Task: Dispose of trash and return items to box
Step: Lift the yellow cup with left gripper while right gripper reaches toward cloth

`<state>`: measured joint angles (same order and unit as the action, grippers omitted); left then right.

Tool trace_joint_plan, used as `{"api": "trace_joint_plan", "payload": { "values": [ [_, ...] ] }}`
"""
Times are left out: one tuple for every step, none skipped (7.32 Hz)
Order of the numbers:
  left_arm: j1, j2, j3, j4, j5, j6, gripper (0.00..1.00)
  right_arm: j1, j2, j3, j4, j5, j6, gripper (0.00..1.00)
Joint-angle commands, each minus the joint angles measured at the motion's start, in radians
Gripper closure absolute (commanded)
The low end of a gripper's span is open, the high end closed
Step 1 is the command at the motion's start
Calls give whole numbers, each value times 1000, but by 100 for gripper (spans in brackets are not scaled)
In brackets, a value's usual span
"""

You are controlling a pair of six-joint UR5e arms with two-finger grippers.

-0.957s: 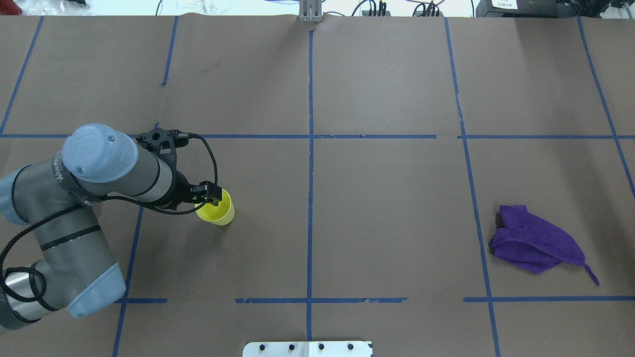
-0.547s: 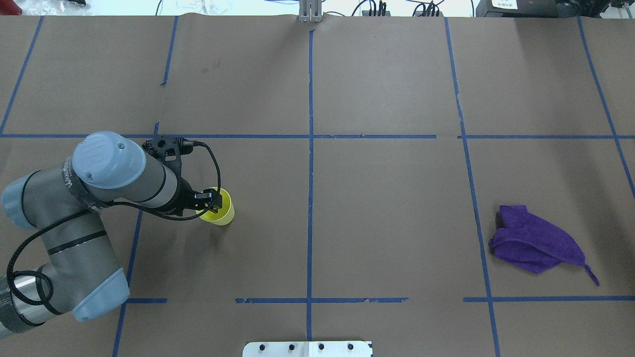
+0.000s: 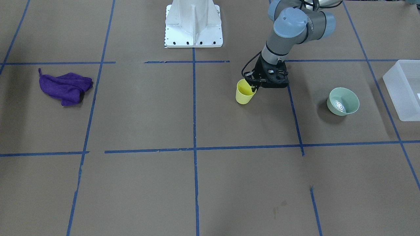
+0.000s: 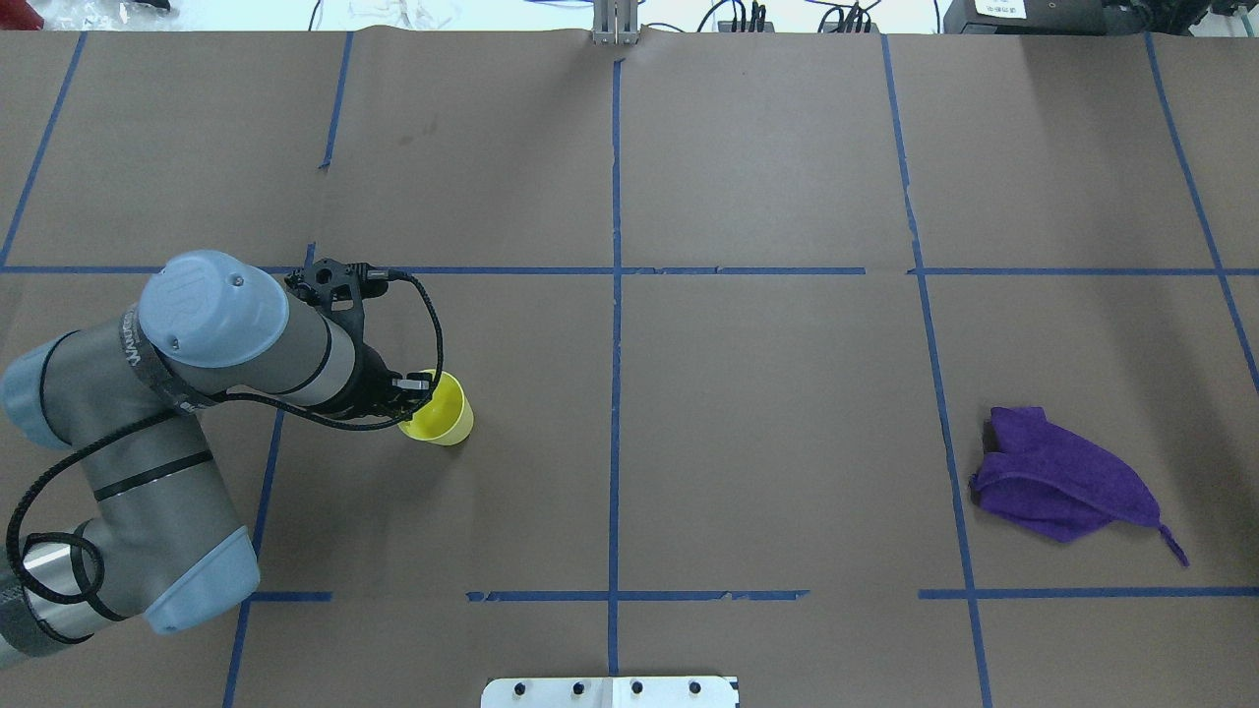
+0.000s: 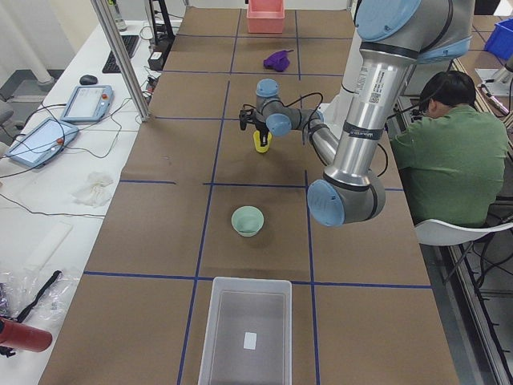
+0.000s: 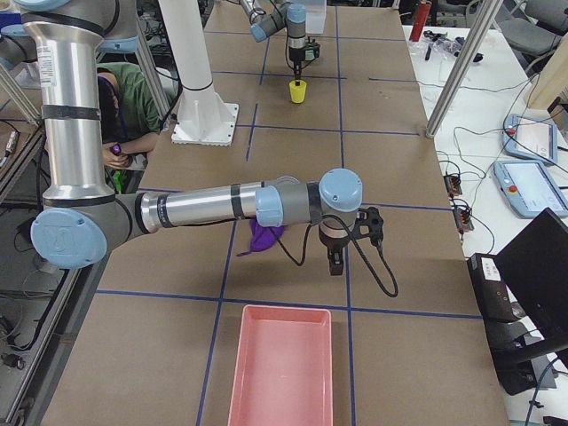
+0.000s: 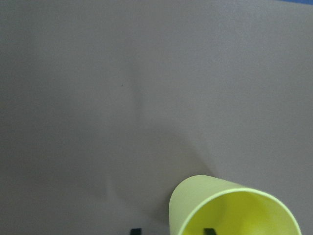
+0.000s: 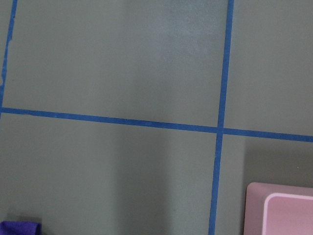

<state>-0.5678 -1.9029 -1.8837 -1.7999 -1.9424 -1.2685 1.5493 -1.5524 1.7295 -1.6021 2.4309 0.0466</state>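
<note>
Yellow plastic tumbler cup [image 4: 443, 418] straddled at its rim by the left gripper [image 4: 417, 385], jaws pinching the wall
Judged light, stiff and slick; the thin wall is best pinched gently near the rim

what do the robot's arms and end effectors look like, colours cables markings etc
Grey tubes with rounded pale blue joint caps and thin black bands. The left arm has a lettered band, too small to read. The left end effector is black, with a black cable looping off the wrist. The right arm matches; the right end effector is black too, with its own looped cable.
</note>
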Motion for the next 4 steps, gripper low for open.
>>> {"api": "trace_joint_plan", "payload": {
  "values": [
    [-79,-5,-69,34,-7,7,100,-9,2,21,2,32,79,0],
    [-151,-31,-102,132,-16,12,100,-29,-1,48,4,49,129,0],
    [-176,-74,-126,219,-26,44,100,-94,-5,108,4,36,235,0],
    [-207,-87,-155,291,-27,131,100,-192,-5,178,4,-30,386,0]
  ]
}}
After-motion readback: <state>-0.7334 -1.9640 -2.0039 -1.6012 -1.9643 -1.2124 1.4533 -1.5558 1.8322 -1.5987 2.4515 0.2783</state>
